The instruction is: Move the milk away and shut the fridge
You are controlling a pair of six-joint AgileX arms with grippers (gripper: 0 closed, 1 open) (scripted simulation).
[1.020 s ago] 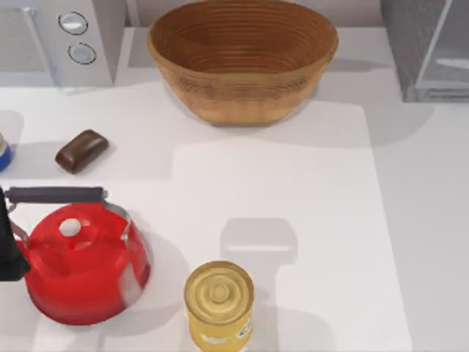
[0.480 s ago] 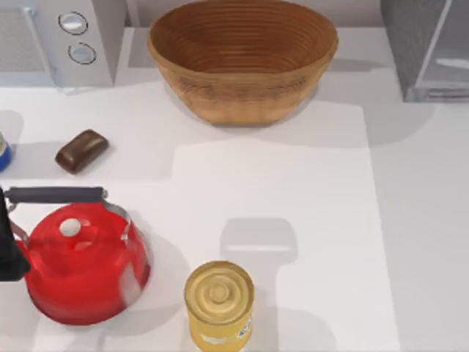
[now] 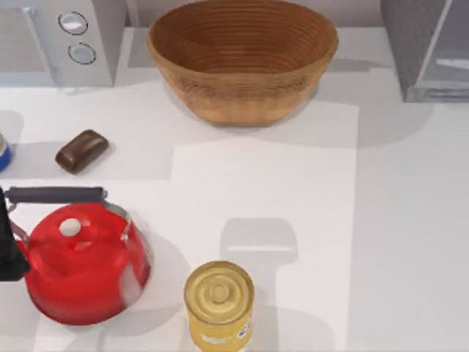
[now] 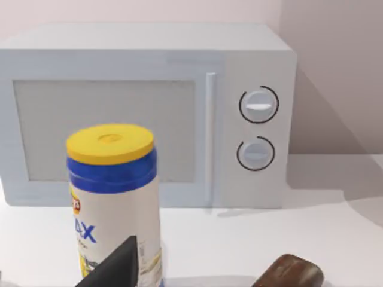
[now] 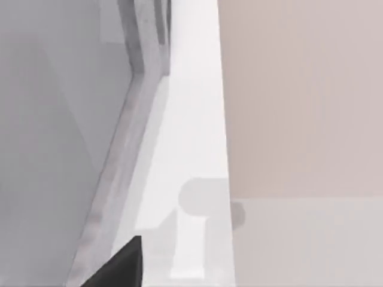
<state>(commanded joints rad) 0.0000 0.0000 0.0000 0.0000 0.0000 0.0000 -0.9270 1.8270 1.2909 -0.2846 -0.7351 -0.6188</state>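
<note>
The fridge [image 3: 429,48] stands right of the woven basket [image 3: 242,59], its pale door panel [image 5: 54,149] close before the right wrist camera (whether either gripper is clenched or released, I cannot tell). Left of the basket sits the microwave [image 4: 146,113], with a yellow-lidded canister [image 4: 114,203] and a brown block [image 3: 81,150] in front of it. The left arm [image 3: 9,238] is near the red kettle [image 3: 80,260], beside the yellow can [image 3: 218,302].

Bright, even light; soft shadows fall beside the basket [image 3: 242,59] and kettle [image 3: 84,264]; edges perhaps slightly blurred.
</note>
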